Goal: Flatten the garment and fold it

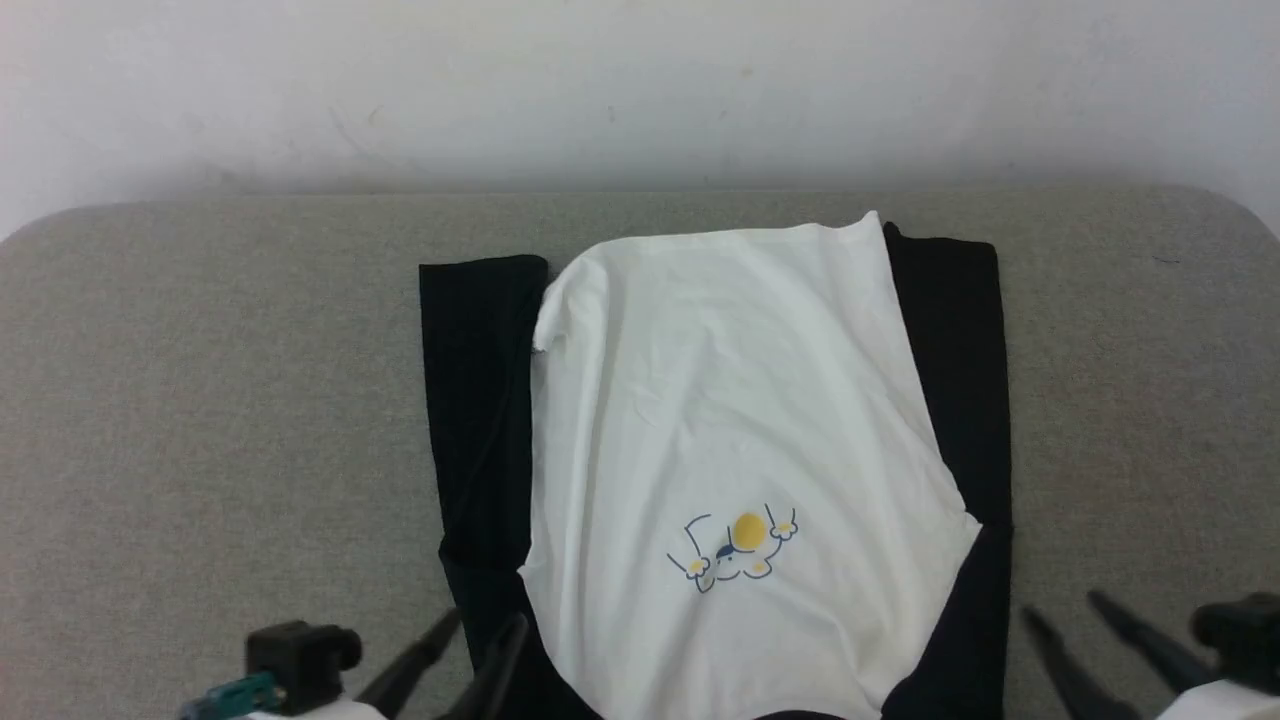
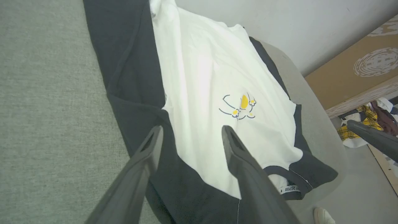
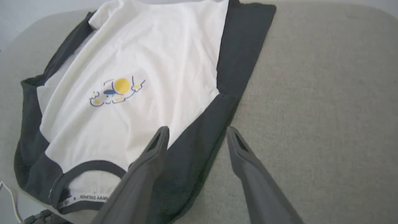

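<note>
The shirt (image 1: 730, 400) lies flat, print (image 1: 740, 550) up, on the grey table (image 1: 200, 400) at the centre of the head view. Its collar (image 3: 90, 166) is toward the bottom edge and its hem toward the top. A black sleeve (image 1: 475, 400) runs down each side of the white body.

The left gripper (image 1: 488, 620) is at the lower left with its fingers spread and nothing between them; the tips are at the left sleeve's edge. The right gripper (image 1: 1062, 605) is at the lower right, also spread and empty, over the table just beside the shirt.
</note>
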